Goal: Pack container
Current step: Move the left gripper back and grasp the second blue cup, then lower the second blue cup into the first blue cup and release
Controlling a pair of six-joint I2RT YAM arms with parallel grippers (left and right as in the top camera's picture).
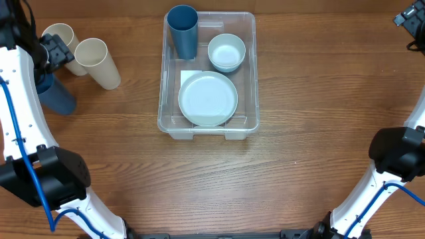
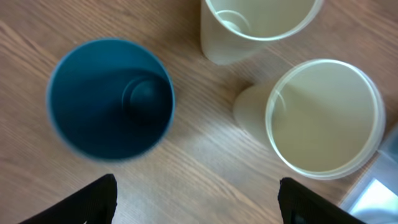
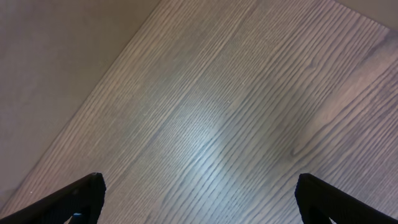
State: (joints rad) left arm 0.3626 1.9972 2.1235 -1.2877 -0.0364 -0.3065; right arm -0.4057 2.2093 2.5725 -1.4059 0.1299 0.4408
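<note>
Packing seems half done: the container (image 1: pixel 251 79) mid-table holds a blue cup (image 1: pixel 182 30), bowl (image 1: pixel 226 52) and plate (image 1: pixel 208 98), three loose cups (image 1: pixel 99 63) wait beneath the wide, empty left gripper (image 2: pixel 198 200), right gripper (image 3: pixel 199 199) likewise wide.

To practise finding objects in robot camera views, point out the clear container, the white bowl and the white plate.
clear container (image 1: pixel 167 86), overhead view, on its left wall.
white bowl (image 1: pixel 226 50), overhead view, on its inner floor.
white plate (image 1: pixel 208 98), overhead view, at the centre of its face.
</note>
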